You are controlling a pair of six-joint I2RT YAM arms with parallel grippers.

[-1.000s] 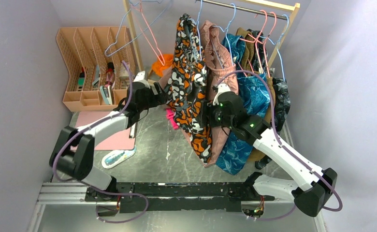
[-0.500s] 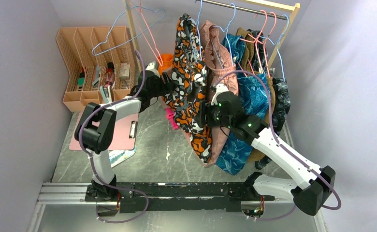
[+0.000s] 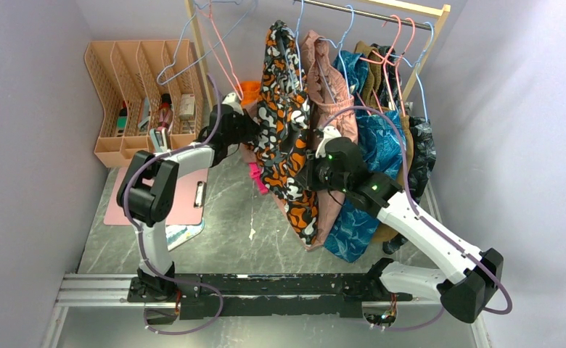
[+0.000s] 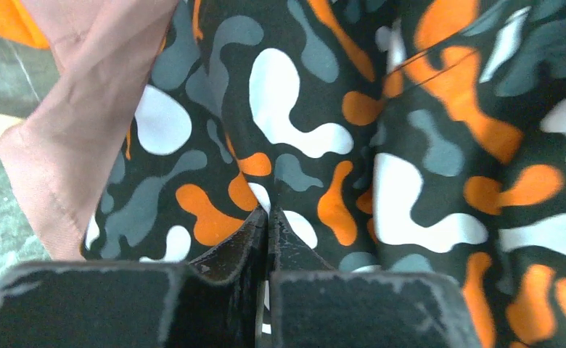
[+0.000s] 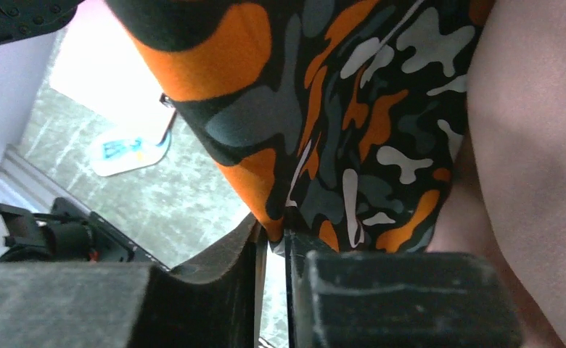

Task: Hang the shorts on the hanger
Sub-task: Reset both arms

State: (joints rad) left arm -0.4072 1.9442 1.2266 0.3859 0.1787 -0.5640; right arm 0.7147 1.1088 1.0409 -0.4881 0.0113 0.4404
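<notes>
The shorts (image 3: 284, 123), in an orange, black, white and grey blotch print, hang from the rail. A light-blue hanger hook (image 3: 299, 20) rises above their top, and part of the hanger's frame shows against the fabric. My left gripper (image 3: 254, 132) reaches in from the left. In the left wrist view its tips (image 4: 268, 214) are pressed together on a fold of the shorts (image 4: 411, 109). My right gripper (image 3: 305, 174) is at the shorts' right side, lower down. In the right wrist view it (image 5: 276, 232) is shut on the orange hem of the shorts (image 5: 353, 109).
A dusty-pink garment (image 3: 331, 94) and a blue leaf-print one (image 3: 371, 159) hang right behind the shorts on the wooden rack (image 3: 382, 11). Loose pink and blue hangers (image 3: 193, 58) dangle at the left post. An orange desk organiser (image 3: 131, 80) and pink clipboard (image 3: 182, 199) lie left.
My left arm swung up and right from the clipboard side to the shorts and closed on them. My right gripper closed on the hem. The loose hangers at the left post swayed.
</notes>
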